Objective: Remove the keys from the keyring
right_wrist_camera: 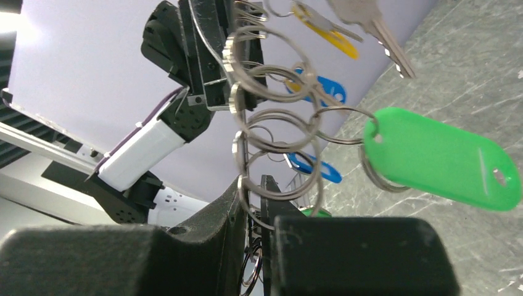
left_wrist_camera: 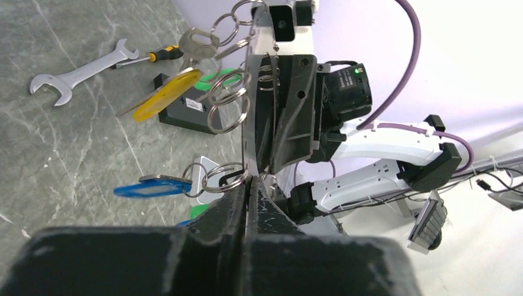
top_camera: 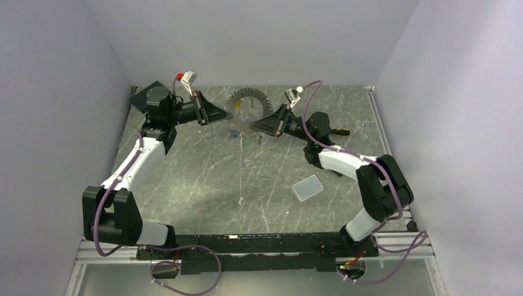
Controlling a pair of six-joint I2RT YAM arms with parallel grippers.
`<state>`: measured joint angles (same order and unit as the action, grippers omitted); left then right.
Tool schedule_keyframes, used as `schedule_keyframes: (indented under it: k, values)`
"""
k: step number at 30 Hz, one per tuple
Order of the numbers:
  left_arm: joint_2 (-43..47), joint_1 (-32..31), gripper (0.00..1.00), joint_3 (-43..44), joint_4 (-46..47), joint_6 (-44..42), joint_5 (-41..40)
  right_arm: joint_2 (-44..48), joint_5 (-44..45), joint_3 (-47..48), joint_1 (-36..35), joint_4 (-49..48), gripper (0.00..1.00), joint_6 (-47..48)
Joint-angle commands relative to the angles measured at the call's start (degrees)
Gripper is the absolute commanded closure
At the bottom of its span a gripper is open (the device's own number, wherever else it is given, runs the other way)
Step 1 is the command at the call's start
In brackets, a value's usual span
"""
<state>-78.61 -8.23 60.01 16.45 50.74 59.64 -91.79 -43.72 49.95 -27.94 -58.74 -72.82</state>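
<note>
The keyring (top_camera: 250, 97), a large thin flat ring that looks toothed, hangs in the air at the back between both grippers. My left gripper (top_camera: 229, 116) pinches its edge (left_wrist_camera: 246, 148), with the jaws (left_wrist_camera: 250, 182) pressed together. My right gripper (top_camera: 253, 125) faces it, shut (right_wrist_camera: 251, 185) on the same ring (right_wrist_camera: 242, 187). The keys (top_camera: 238, 132) dangle below on small split rings (right_wrist_camera: 277, 129). Among them are a silver key (left_wrist_camera: 197, 46), a yellow tag (left_wrist_camera: 161, 95), a blue tag (left_wrist_camera: 148, 188) and a green tag (right_wrist_camera: 441, 157).
A grey rounded square pad (top_camera: 308, 187) lies on the marble table right of centre. A silver wrench (left_wrist_camera: 80, 71), a small screwdriver (left_wrist_camera: 154, 57) and a black box (left_wrist_camera: 185, 105) lie on the table beyond the left gripper. Walls close in the back and both sides.
</note>
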Motion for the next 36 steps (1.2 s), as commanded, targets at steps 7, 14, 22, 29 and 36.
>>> schedule_keyframes:
  k: [7, 14, 22, 29, 36]
  values:
    - [2.3, -0.5, 1.0, 5.3, -13.0, -9.0, 2.3, 1.8, -6.9, -1.5, 0.4, 0.3, 0.73, 6.6]
    - [2.2, -0.6, 1.0, 9.7, -30.9, -22.9, 1.6, 6.9, -14.2, -3.4, 5.5, 16.7, 0.3, 21.2]
    - [0.7, -4.0, 1.0, 14.7, -47.4, -41.6, 2.1, 12.9, -20.1, 7.5, 10.6, 65.7, 0.22, 71.6]
    - [-1.5, -12.8, 1.0, 18.0, -59.4, -54.9, 0.8, 12.2, -25.8, 18.7, 10.3, 80.0, 0.13, 84.2]
    - [-3.2, -16.3, 1.0, 20.4, -64.7, -61.1, -1.2, 10.9, -28.8, 24.0, 5.3, 92.5, 0.13, 91.7]
